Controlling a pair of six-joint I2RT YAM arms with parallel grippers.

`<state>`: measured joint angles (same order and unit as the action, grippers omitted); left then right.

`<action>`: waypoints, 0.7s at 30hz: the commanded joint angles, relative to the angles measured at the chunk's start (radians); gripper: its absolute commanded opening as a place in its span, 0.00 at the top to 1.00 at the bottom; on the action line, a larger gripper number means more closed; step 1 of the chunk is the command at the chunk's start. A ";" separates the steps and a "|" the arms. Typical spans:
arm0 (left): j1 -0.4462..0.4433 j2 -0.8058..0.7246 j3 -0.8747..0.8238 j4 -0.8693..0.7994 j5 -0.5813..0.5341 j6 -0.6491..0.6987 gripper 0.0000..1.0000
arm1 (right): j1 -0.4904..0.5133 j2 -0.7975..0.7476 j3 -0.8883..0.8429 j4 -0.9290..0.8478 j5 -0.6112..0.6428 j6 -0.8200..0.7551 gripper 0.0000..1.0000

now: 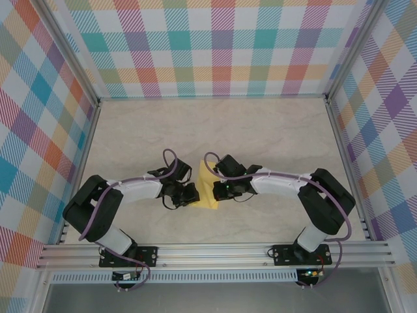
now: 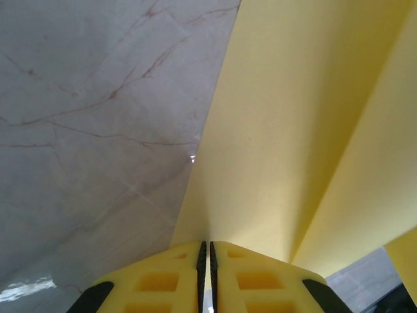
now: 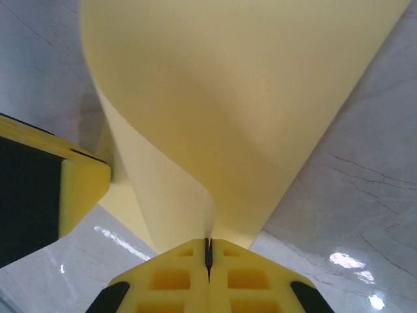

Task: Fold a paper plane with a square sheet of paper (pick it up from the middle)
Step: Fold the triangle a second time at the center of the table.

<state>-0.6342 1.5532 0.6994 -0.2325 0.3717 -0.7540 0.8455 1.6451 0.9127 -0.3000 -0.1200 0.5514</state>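
The square sheet of paper (image 1: pixel 207 188) is pale yellow and sits bent between the two grippers at the table's near middle. My left gripper (image 1: pixel 193 193) has its jaws pressed together on the sheet's edge (image 2: pixel 293 130), with the pads (image 2: pixel 202 254) almost touching. My right gripper (image 1: pixel 219 190) is shut on the opposite edge, and the sheet (image 3: pixel 228 98) curls up and away from its fingertips (image 3: pixel 208 242). One yellow finger of the left gripper (image 3: pixel 75 189) stands close at the left in the right wrist view. The paper plane is not folded yet.
The marble-patterned tabletop (image 1: pixel 260 137) stretches behind the arms. Plaid walls (image 1: pixel 215 45) close the back and both sides. An aluminium rail (image 1: pixel 215 254) runs along the near edge, carrying both arm bases.
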 commanded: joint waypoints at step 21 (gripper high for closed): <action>-0.027 0.019 0.007 -0.081 -0.079 0.045 0.89 | -0.005 0.150 0.197 -0.205 0.116 -0.132 1.00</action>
<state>-0.6487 1.5562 0.7162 -0.2604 0.3344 -0.7208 0.8448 1.7821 1.0893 -0.4694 -0.0177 0.4534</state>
